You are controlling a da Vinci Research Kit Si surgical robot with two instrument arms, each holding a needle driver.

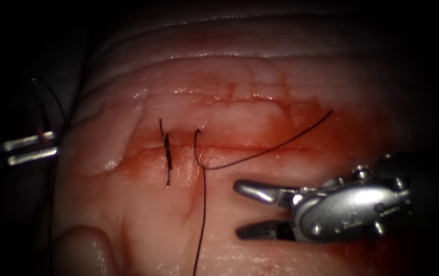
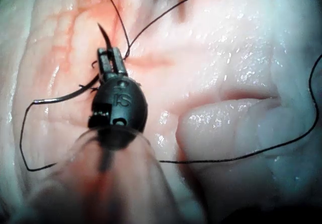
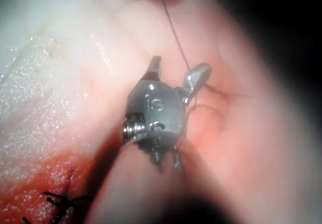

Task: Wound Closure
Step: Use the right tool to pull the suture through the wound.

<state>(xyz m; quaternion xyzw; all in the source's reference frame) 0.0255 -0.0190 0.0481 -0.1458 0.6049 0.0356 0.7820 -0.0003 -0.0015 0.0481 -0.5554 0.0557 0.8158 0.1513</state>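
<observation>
My left tool sits at the far left, off the tissue's edge, with its jaws shut on the curved needle. It grips the needle a short way behind the tip, and the needle is out of the tissue. In the left wrist view the left tool shows the needle's body curving away to its tail, where the thread begins. My right tool hovers below the cut, right of the hanging thread, jaws open and holding nothing. A thread stitch crosses the cut. Its free tail runs up to the right.
A tied stitch with short cut ends lies left of the thread stitch. Red fluid stains the tissue along and right of the cut. A pale fold of tissue bulges at the lower left. In the right wrist view, dark knots lie behind the right tool.
</observation>
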